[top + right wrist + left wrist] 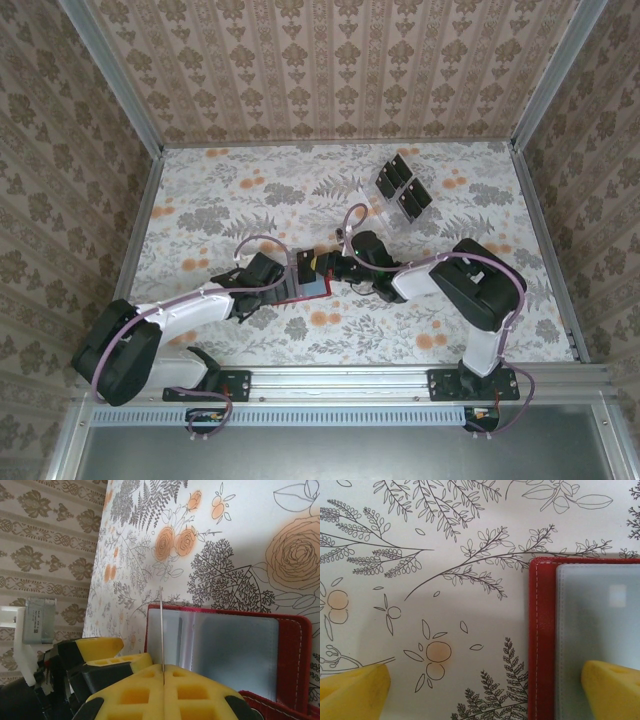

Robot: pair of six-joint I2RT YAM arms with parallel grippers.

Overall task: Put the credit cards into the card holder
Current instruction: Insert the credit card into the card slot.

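Table (pixel 220 190) covered in a floral sheet of grey ferns and orange blossoms, enclosed by back wall (pixel 330 70) and side walls (pixel 50 160) papered in beige damask, metal posts (pixel 113 78) set at the far corners, metal rail (pixel 350 381) fixed along the near edge

**Card holder** (pixel 305 288): one, red, lying open on the counter (pixel 220 190).

**Credit cards** (pixel 388 180): five counted.
- Four dark ones sit in the clear stand (pixel 372 200), beyond the card holder and to its right. Two form a farther pair and two a nearer pair.
- The fifth card (pixel 161 625) is seen edge-on above the open card holder, pinched in the right tool (pixel 163 672).

**Clear stand:** one.

**Arms:** two, the left arm (pixel 185 312) and the right arm (pixel 475 285).

**Tools:** two. The left tool (pixel 482 692) is at the card holder's left side. The right tool is at the card holder's right side.

**Counter:** one, with a floral covering.
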